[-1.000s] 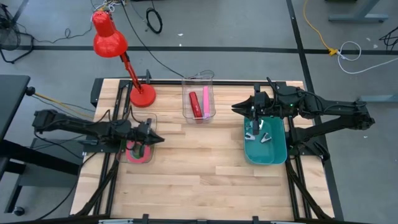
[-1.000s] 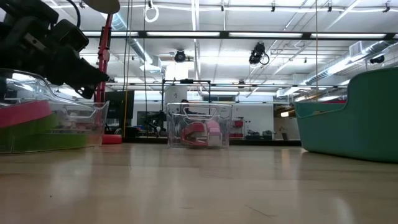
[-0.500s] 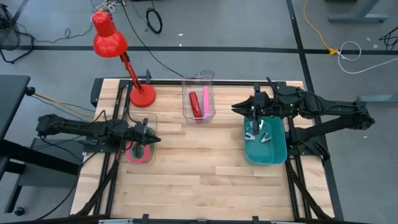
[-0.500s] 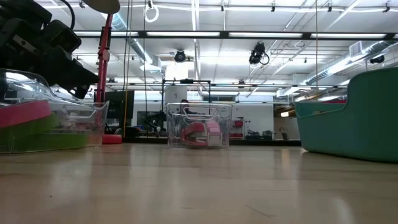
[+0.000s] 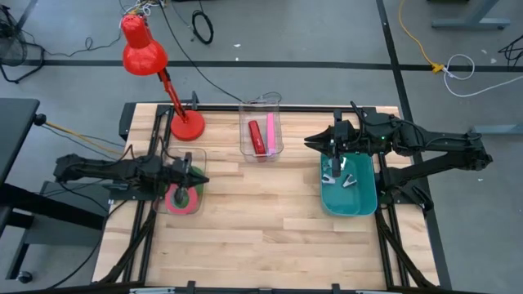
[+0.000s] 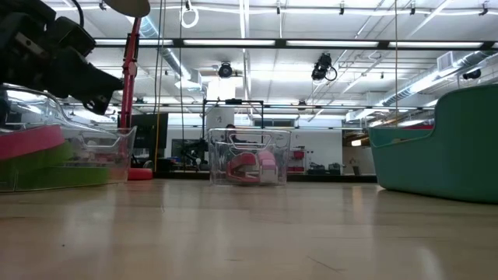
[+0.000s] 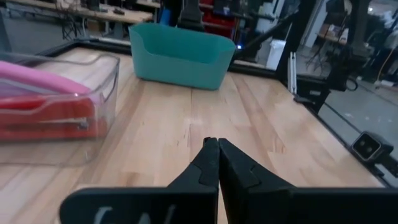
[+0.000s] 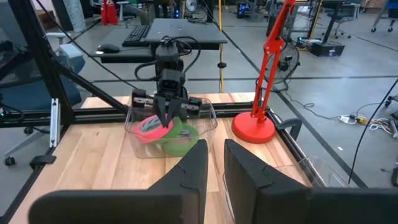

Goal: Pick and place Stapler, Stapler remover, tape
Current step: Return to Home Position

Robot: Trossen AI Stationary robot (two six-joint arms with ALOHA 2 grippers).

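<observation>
- The left gripper (image 7: 216,149) is being kept with its fingers pressed together and nothing between them.
- It is being held over the left transparent bin (image 6: 117,152), above the rim and clear of the plastic.
- The tape is being kept in that bin: a pink ring (image 8: 151,124) is lying uppermost, with green tape (image 8: 183,140) beside and beneath it.
- The red stapler (image 5: 254,135) is being kept in the middle clear bin (image 5: 279,149), and small metal pieces, judged to be the stapler removers (image 5: 347,177), are lying in the teal bin (image 5: 368,202).
- The right gripper (image 5: 314,140) is being held above the table just beside the teal bin, with its fingers slightly spread and empty.
- With everything binned, the return home is judged to be the step in hand. The left arm is best raised straight up before being drawn back, so that the bin wall is not being caught and dragged. The red lamp (image 5: 186,125) behind it is to be given room.
- Height above the rim is being shown best by the low view. From overhead, the gripper is merely being seen across the bin.
- The closed fingers are being shown plainly only by the left wrist view. The stacked rings are being shown best by the right wrist view.
</observation>
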